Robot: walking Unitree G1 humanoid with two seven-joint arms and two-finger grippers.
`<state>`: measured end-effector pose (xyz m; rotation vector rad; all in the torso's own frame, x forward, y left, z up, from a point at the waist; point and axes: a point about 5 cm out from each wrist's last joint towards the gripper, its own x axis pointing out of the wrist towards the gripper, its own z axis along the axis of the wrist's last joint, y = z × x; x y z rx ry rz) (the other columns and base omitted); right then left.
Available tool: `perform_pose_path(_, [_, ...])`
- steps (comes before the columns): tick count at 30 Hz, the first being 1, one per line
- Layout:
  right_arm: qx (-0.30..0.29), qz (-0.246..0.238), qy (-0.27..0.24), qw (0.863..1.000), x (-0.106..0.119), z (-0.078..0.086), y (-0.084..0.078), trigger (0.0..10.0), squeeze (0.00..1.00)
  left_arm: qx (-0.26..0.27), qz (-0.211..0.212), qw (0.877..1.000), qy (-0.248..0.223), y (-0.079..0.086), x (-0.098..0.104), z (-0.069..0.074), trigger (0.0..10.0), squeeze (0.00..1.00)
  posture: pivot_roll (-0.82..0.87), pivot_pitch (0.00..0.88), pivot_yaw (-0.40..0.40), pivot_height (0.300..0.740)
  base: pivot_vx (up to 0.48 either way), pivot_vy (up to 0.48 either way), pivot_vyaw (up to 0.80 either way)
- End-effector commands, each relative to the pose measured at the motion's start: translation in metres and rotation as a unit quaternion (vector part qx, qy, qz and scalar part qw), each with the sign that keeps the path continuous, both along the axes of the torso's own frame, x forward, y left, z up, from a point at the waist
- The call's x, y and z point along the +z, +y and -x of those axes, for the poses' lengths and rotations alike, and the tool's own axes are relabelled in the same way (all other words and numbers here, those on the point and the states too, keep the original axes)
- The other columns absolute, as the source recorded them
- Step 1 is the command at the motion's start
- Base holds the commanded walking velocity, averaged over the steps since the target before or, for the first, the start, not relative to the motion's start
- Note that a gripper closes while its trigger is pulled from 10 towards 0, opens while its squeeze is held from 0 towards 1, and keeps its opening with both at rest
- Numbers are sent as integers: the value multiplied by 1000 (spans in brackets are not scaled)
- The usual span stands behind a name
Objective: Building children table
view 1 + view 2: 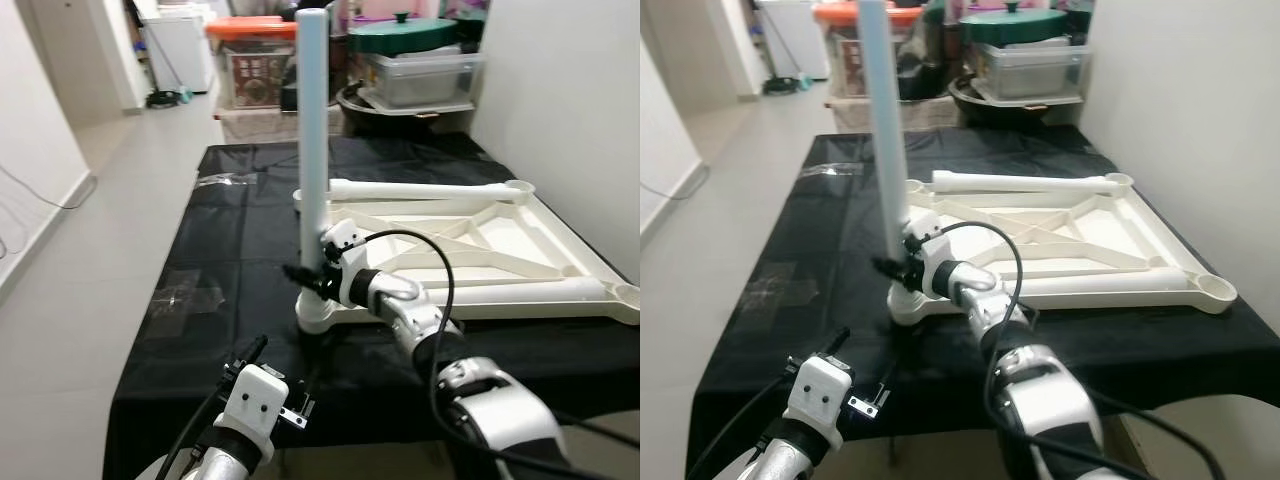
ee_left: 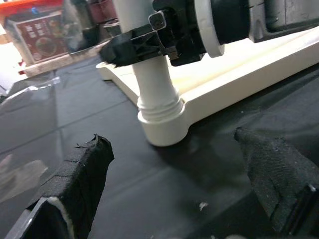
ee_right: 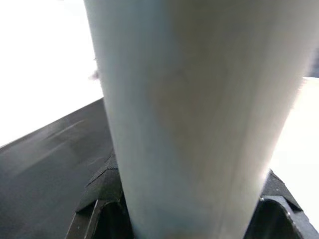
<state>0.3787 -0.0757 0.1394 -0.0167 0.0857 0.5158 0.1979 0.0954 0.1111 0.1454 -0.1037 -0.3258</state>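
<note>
Head eyes look down at table [image 1: 560, 300]; left wrist faces leg [image 2: 149, 79] from near; right wrist pressed against leg.

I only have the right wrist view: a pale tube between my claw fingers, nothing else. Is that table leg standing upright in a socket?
Observer: Yes. The table leg stands upright in the near corner socket of the upside-down tabletop, with the right claw closed on it low down.
Operator: Are other legs fitted?
Observer: None that I can see. One more leg lies flat along the tabletop's far edge.
Operator: Where is my left claw?
Observer: The left claw is open, low over the black cloth, pointed at that socket from the near side, touching nothing.
</note>
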Motion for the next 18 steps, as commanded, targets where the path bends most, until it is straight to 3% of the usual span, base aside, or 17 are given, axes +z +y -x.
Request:
perform_pose_path(1, [-180, -15, 25, 983, -15, 3, -31, 0, 0, -3, -2, 1000, 7, 1, -3, 1, 10000, 0, 3, 0, -7, 740, 0, 0, 0])
perform_pose_path(3, [-213, -22, 25, 976, -16, 7, -34, 0, 0, -3, -2, 1000, 7, 1, -3, 0, 10000, 0, 3, 0, -7, 740, 0, 0, 0])
perform_pose_path(4, [-254, -39, 34, 966, -18, 12, -33, 0, 0, -2, -2, 1000, 7, 1, -3, 0, 10000, 0, 3, 0, -8, 740, 0, 0, 0])
perform_pose_path(5, [-254, -39, 34, 966, -18, 12, -33, 0, 0, -2, -2, 1000, 7, 1, -3, 0, 10000, 0, 3, 0, -8, 740, 0, 0, 0])
perform_pose_path(8, [-351, -90, 82, 928, -23, 28, -17, 0, 0, -1, -2, 1000, 6, 1, -3, -1, 10000, 0, 5, 0, -8, 740, 0, 0, 0])
perform_pose_path(11, [-363, -90, 86, 924, -23, 28, -14, 0, 0, -1, -3, 1000, 6, 1, -3, -1, 10000, 0, 5, 0, -8, 740, 0, 0, 0])
perform_pose_path(14, [-351, -98, 79, 928, -19, 26, -7, 0, 0, -1, -3, 1000, 6, 1, -3, -1, 10000, 0, 5, 0, -8, 740, 0, 0, 0])
perform_pose_path(15, [-335, -101, 75, 934, -15, 25, 1, 4510, 0, -1, -3, 1000, 6, 2, -3, -1, 10000, 0, 5, 0, -8, 740, 0, 0, 0])
perform_pose_path(16, [-310, -103, 58, 943, -10, 25, 7, 10000, 0, 0, -2, 1000, 5, 2, -3, -1, 10000, 0, 5, 0, -8, 740, 0, 0, 0])
perform_pose_path(18, [-287, -102, 40, 952, -6, 25, 12, 10000, 0, 0, -2, 1000, 5, 2, -2, 0, 10000, 0, 5, 0, -8, 740, 0, 0, 0])
